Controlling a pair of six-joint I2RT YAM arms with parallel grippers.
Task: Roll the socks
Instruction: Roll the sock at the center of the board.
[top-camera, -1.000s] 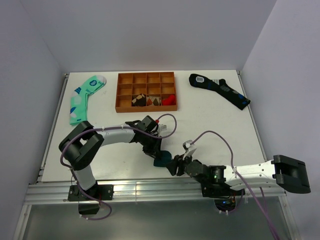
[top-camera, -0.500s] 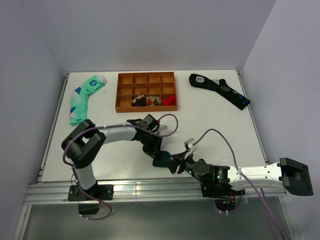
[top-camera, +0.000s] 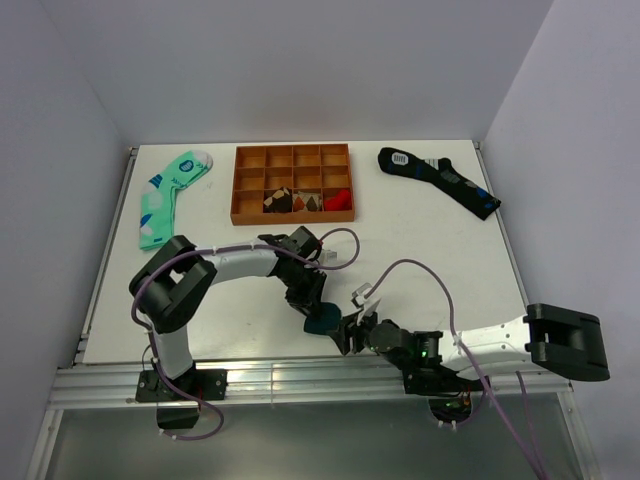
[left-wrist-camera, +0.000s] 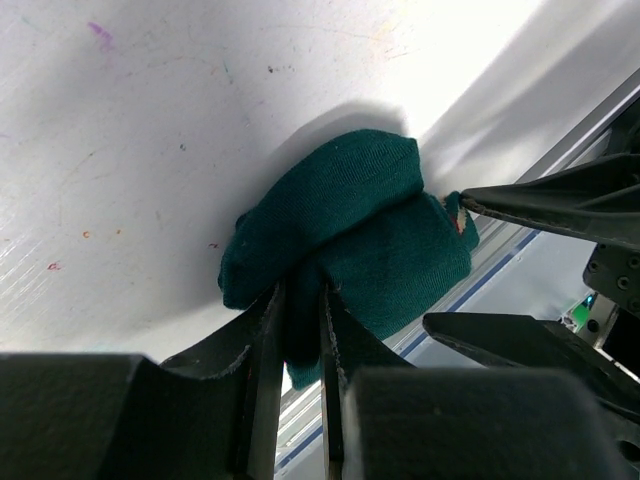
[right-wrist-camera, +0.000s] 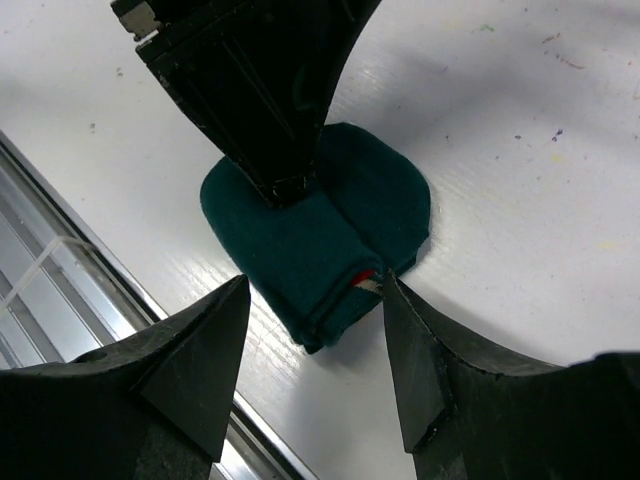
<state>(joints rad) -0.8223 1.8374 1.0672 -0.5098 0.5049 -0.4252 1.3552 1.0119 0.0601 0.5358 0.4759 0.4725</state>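
Observation:
The socks (top-camera: 322, 322) are a dark teal folded bundle lying close to the table's near edge. In the left wrist view the socks (left-wrist-camera: 360, 230) bulge out past my left gripper (left-wrist-camera: 300, 295), which is shut on a fold of the fabric. From the top, the left gripper (top-camera: 311, 304) sits on the bundle's far-left side. My right gripper (top-camera: 346, 330) is open on the bundle's right. In the right wrist view the socks (right-wrist-camera: 300, 225) show a small red and white patch (right-wrist-camera: 365, 280), and the right gripper (right-wrist-camera: 315, 290) straddles that end, gripping nothing.
An orange compartment tray (top-camera: 240, 186) holding small items stands at the back centre. A mint-green patterned sock (top-camera: 165, 195) lies at the back left and a black sock with blue patches (top-camera: 440, 178) at the back right. The metal rail (top-camera: 300, 372) runs just in front of the bundle.
The right gripper's jaws have spread wider and it has crept left, closer to the socks. The left gripper keeps its hold on the bundle, barely moved.

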